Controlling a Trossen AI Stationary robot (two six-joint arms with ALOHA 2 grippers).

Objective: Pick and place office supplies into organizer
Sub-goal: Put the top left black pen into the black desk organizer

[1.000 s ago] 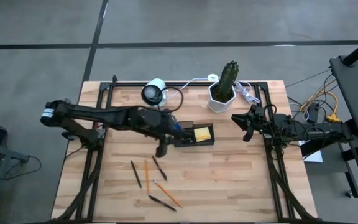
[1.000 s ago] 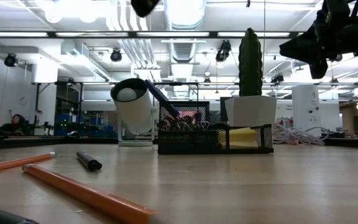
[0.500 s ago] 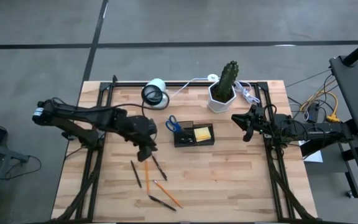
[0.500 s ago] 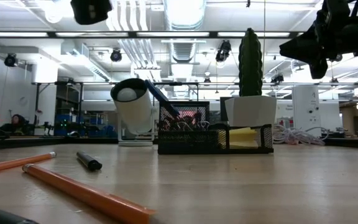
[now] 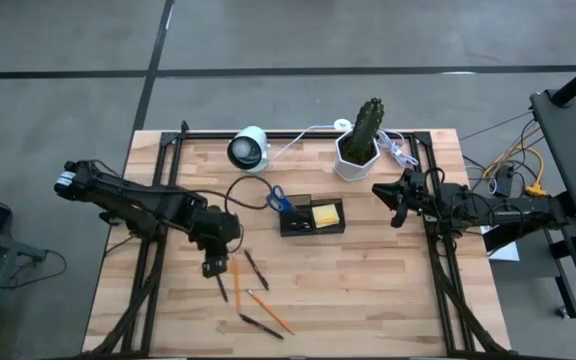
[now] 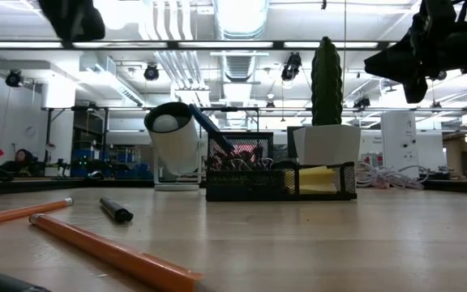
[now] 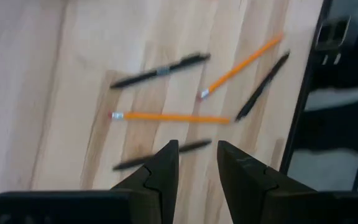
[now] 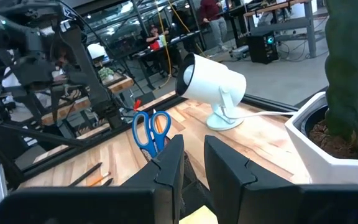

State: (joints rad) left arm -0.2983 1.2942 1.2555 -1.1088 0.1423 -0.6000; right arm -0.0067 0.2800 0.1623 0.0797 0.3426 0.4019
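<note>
With our left gripper [image 7: 194,163], jaws slightly apart and empty, above the pens and pencils [image 5: 235,281] lying loose in front of the organizer [image 5: 311,217], we judge them light, stiff, prone to roll, best pinched mid-shaft.

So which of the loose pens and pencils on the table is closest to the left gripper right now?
The black pen at the left end of the group, directly below the left gripper in the high view. The orange pencils and other black pens lie farther right.
</note>
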